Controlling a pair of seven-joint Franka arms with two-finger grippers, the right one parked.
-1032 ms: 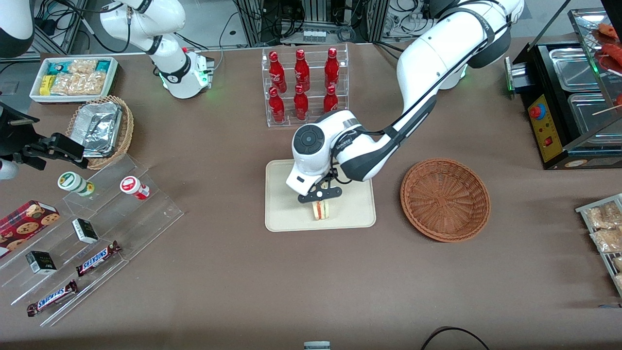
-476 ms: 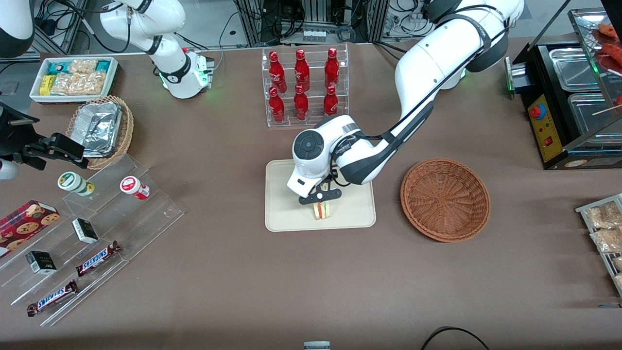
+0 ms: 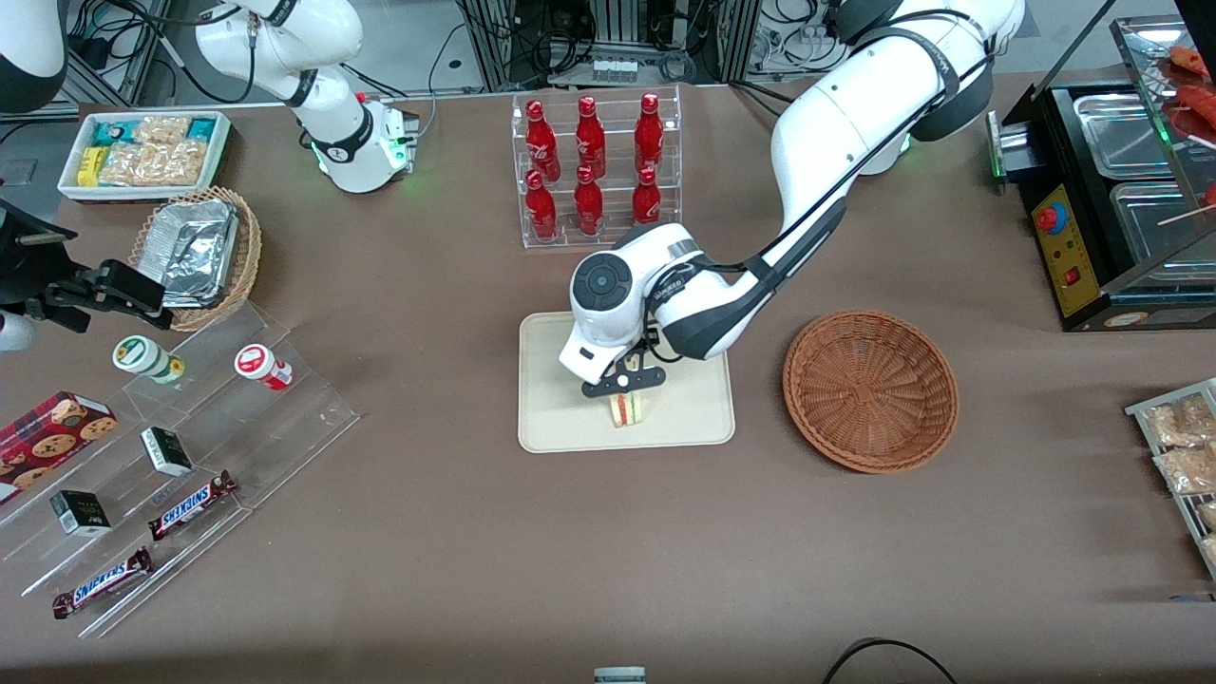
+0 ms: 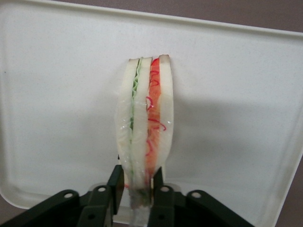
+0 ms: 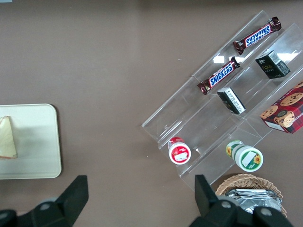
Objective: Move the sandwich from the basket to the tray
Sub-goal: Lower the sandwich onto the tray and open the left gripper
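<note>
— Brown-covered bench [image 3: 456, 589], what stands where?
— Flat rectangular cream-beige tray with rounded corners [image 3: 560, 418] near the middle. Round reddish-brown woven wicker basket [image 3: 870, 389] beside it, toward the working arm's end, apart from the tray. Clear rack of red bottles [image 3: 594, 166] farther from the front camera than the tray. Stepped clear display with chocolate bars [image 3: 142, 532] and small boxes toward the parked arm's end; lighter tan wicker basket of foil containers [image 3: 195, 252] there too.

— And the sandwich?
— Small triangular wedge of pale bread with green and orange-red layers [image 4: 144, 123], standing on edge on the tray, cut side up toward the wrist camera. Seen from the front it sits on the tray's nearer half [image 3: 626, 409].

— Claw?
— Left arm's black claw [image 4: 137, 189] low over the tray, directly above the sandwich. Its two fingers [image 4: 115, 182] are closed in on the wedge's narrow end, one against each bread face, pinching it. Front view shows the claw [image 3: 623, 382] just above the wedge
</note>
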